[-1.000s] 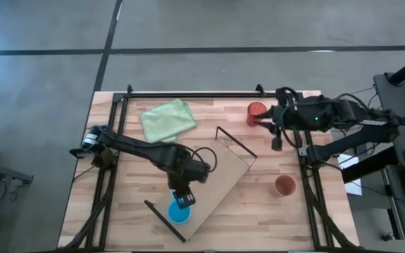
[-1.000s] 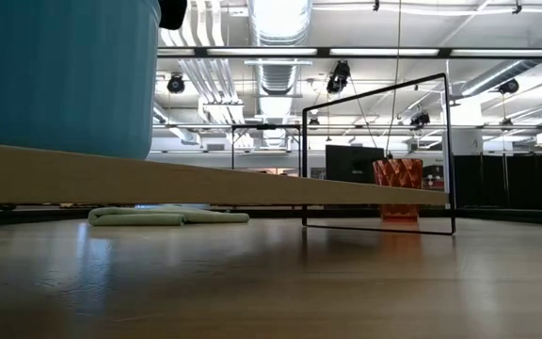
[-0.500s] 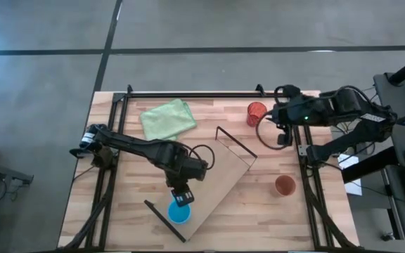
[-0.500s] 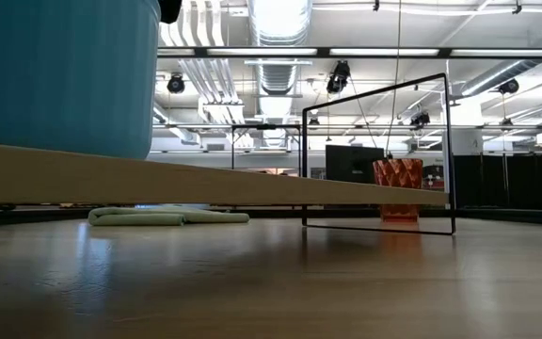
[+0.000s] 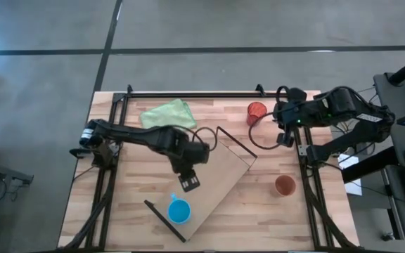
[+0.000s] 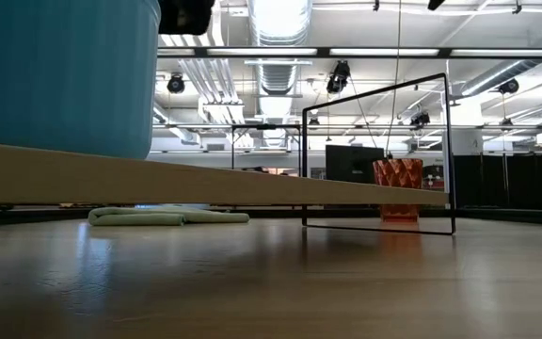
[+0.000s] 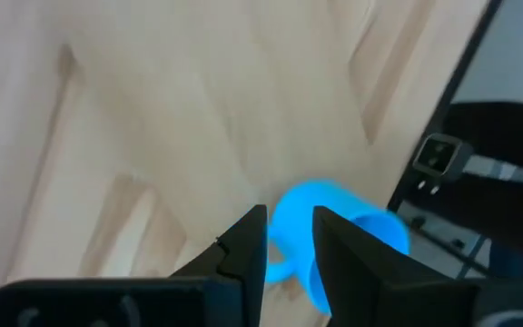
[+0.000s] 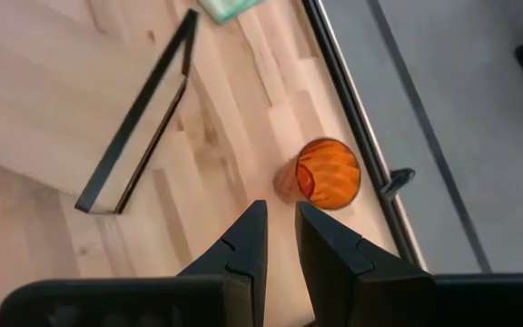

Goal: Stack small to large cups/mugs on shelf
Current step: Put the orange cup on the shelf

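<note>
The blue mug (image 5: pixel 179 210) stands upright on the near end of the light-wood shelf (image 5: pixel 220 179), which lies slantwise on the table. The mug also shows in the low view (image 6: pixel 59 75) and the left wrist view (image 7: pixel 339 241). My left gripper (image 5: pixel 188 181) hovers over the shelf just beyond the mug, its fingers a little apart and empty. The red ribbed tumbler (image 5: pixel 256 111) stands on the table at the far right and shows in the right wrist view (image 8: pixel 328 173). My right gripper (image 5: pixel 282 137) is slightly open and empty, to the right of the tumbler. The brown-orange cup (image 5: pixel 285 185) stands at the near right.
A green cloth (image 5: pixel 167 116) lies at the far left of the table. The shelf's black frame end (image 5: pixel 234 144) stands up between the two arms. A black rail (image 5: pixel 188 93) runs along the table's far edge.
My left gripper has let go of the blue mug and drawn back up and toward the far edge; the mug stays upright on the shelf. My right gripper has pulled away from the red tumbler toward the table's right edge; the tumbler has stayed in place.
</note>
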Robot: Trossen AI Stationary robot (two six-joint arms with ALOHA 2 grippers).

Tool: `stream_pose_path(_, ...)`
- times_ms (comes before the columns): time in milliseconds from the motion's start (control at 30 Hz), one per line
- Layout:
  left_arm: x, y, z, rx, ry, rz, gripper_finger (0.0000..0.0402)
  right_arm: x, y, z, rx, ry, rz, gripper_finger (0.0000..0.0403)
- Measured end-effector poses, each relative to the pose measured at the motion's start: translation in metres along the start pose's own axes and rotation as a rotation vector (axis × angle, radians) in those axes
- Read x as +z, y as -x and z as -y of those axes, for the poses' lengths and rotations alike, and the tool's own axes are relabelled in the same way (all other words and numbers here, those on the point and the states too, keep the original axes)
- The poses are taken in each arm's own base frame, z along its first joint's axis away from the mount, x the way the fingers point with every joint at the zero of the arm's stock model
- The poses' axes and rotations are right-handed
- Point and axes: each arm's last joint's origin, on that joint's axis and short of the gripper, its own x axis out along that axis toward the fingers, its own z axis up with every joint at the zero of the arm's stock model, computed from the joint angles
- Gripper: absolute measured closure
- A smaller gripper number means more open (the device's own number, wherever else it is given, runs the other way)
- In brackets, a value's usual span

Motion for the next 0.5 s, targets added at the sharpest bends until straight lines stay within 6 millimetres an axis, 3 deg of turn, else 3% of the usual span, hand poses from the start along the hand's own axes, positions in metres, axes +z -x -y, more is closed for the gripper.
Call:
stream_pose_path(233, 0.012, 0.02, -0.011, -0.049, -0.097, 0.118, 0.0324, -0.005, -0.016, 0.007, -0.045, -0.077, -0.065, 0.0348)
stream_pose_path(500, 0.019, 0.053, -0.021, -0.103, -0.166, 0.279, 0.0324, -0.006, -0.071, 0.03, -0.1, -0.116, -0.246, 0.0349)
